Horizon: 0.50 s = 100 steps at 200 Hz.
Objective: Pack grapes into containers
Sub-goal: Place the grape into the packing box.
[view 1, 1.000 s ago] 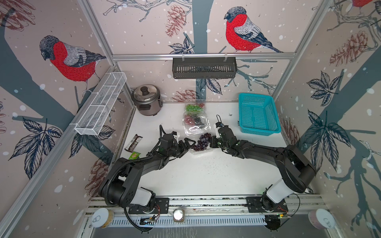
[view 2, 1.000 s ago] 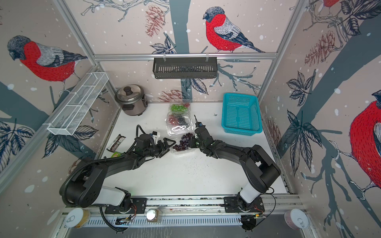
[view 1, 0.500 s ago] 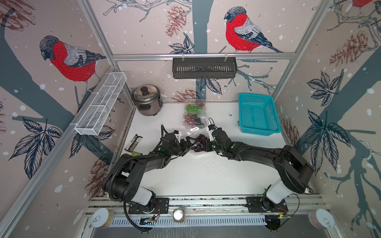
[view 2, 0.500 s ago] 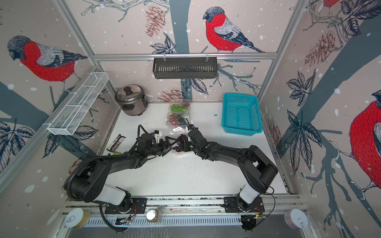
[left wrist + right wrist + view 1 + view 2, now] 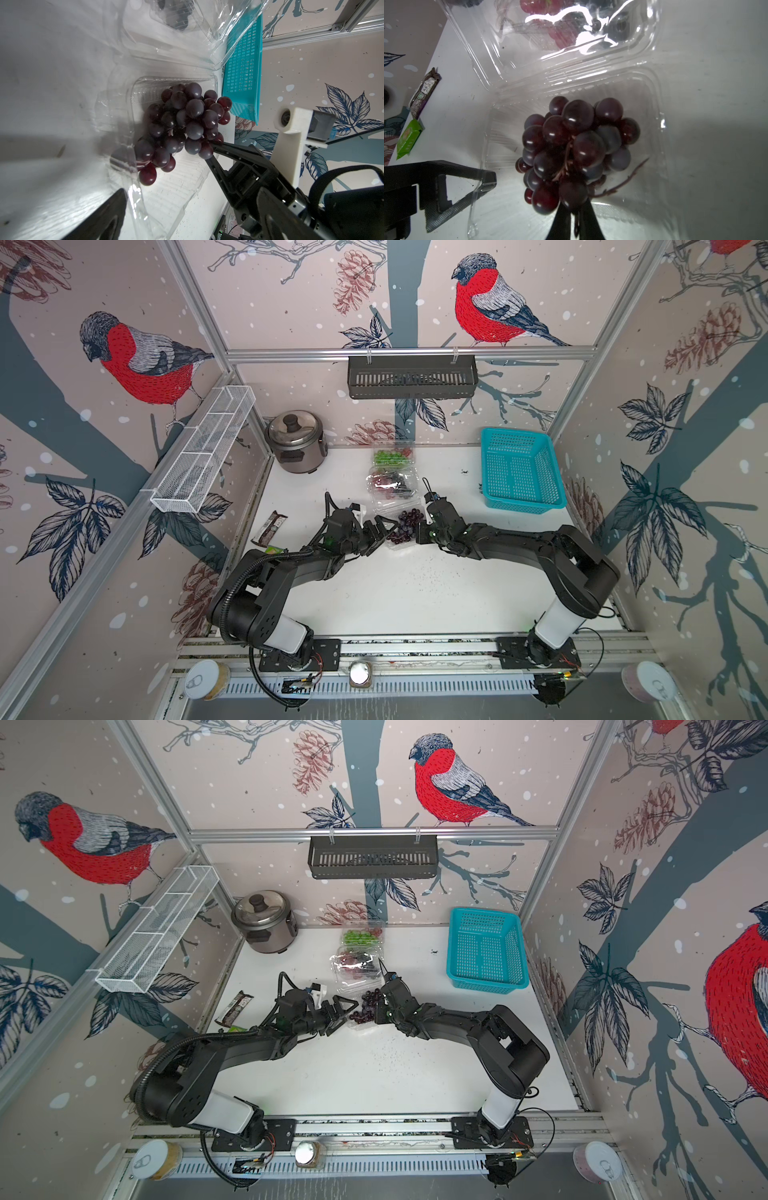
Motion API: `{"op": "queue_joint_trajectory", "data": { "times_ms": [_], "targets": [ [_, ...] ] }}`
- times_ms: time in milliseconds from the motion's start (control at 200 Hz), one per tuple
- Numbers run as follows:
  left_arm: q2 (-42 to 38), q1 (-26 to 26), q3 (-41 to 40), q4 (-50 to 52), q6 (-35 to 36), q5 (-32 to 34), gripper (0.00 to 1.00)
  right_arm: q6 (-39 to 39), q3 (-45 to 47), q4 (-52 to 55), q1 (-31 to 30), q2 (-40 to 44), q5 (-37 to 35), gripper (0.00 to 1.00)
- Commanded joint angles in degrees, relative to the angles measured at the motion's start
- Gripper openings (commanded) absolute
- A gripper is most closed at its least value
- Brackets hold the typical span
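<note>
We are setting the dark grape bunch (image 5: pixel 571 145) down into the nearest container (image 5: pixel 652 197), the open clamshell in the middle of the surface. This looks like the last packing step, since the two containers at 12 o'clock from it, the middle container (image 5: pixel 369 485) and the far container (image 5: pixel 395 465), are already carrying grapes.

The right gripper (image 5: pixel 576 209) is coming in from 3 o'clock of the bunch. Its jaws are pinched nearly together on the stem end, with only a thin gap between them. The grapes are hanging just in front of the jaws, inside the tray walls and low over its floor. We cannot tell whether the lowest grapes are already resting there.

The left gripper (image 5: pixel 387 533) is standing at 9 o'clock of the bunch with its jaws spread wide and holding nothing. One of its fingers is sitting right at the tray's rim, though we cannot tell whether it is pressing on the plastic.

Next, we judge, the right jaws are going to need to part and back off toward 3 o'clock without snagging the loose stem. The lid, now standing open on the 12 o'clock side, is then waiting to be folded down while the light tray is steadied.
</note>
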<state>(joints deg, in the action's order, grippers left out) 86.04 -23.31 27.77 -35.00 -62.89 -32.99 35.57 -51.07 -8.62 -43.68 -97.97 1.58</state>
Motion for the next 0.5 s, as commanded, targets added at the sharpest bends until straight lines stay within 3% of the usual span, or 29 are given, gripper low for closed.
{"op": "queue_joint_trajectory", "data": {
  "times_ms": [0,95,195,495],
  "targets": [
    [0.5,-0.1,0.0,-4.2,-0.3,-0.6,0.97,-1.8,-0.3,2.1,0.7,-0.5,-2.6,0.16],
    [0.9,-0.1,0.0,-4.6,-0.5,-0.7,0.97,-2.1,-0.1,2.5,1.0,0.0,-3.2,0.18],
    [1.1,-0.1,0.0,-4.8,-0.5,-0.9,0.97,-2.6,-0.3,3.6,0.9,0.9,-4.2,0.32],
    [1.5,-0.2,0.0,-5.0,-0.5,-0.7,0.97,-4.1,-2.3,7.6,1.6,6.0,-4.7,0.49]
  ]
}}
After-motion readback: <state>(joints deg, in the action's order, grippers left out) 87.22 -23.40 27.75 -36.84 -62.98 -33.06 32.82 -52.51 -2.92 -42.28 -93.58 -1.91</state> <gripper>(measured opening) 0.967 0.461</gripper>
